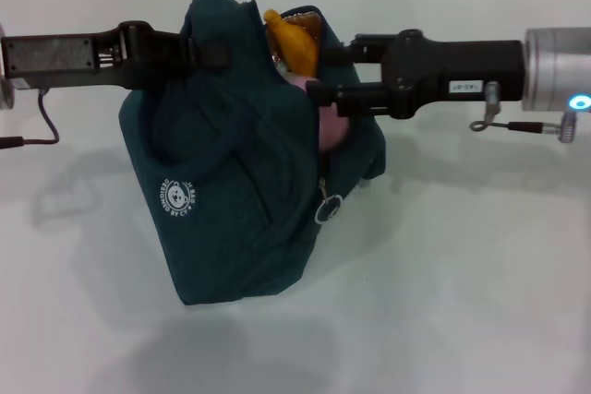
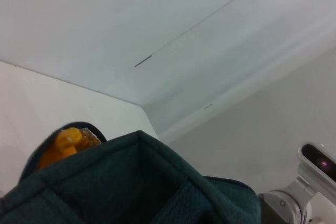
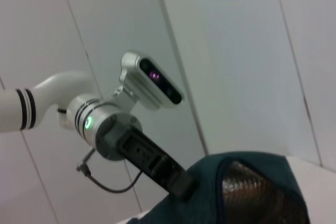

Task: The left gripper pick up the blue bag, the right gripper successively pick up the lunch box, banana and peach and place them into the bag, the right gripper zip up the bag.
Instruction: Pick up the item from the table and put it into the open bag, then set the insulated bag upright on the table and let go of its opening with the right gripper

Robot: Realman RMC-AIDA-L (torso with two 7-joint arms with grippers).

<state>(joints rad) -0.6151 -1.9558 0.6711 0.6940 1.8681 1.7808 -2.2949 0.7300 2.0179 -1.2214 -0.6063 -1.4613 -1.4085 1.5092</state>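
On the white table [image 1: 462, 302], head view: the blue bag [image 1: 240, 219] stands upright, more teal than blue, with a white round logo [image 1: 178, 197] on its near face; the left gripper [image 1: 199, 51] comes in from the bag's left and is clamped on the top edge of the fabric, holding the mouth up; the right gripper [image 1: 323, 71] reaches in from the right, its fingers at the open mouth; they are apart and closed on nothing.

Contents: the banana [image 1: 294, 41] pokes out of the top, its yellow-orange end upward; also seen in the left wrist view [image 2: 65, 145] above the bag's rim; the peach [image 1: 331, 126] shows pink through the side opening, just below the right gripper; lunch box not visible, likely deeper inside, though that is a guess.

Judgement: loading looks finished or nearly so; zipping remains. The ring-shaped zipper pull [image 1: 328, 208] hangs on the near-right side seam, below and slightly toward the robot from the right gripper; the right arm is much the nearer; the opening runs up from the pull toward the top, so the pull must travel along that line; the protruding banana may block closure.
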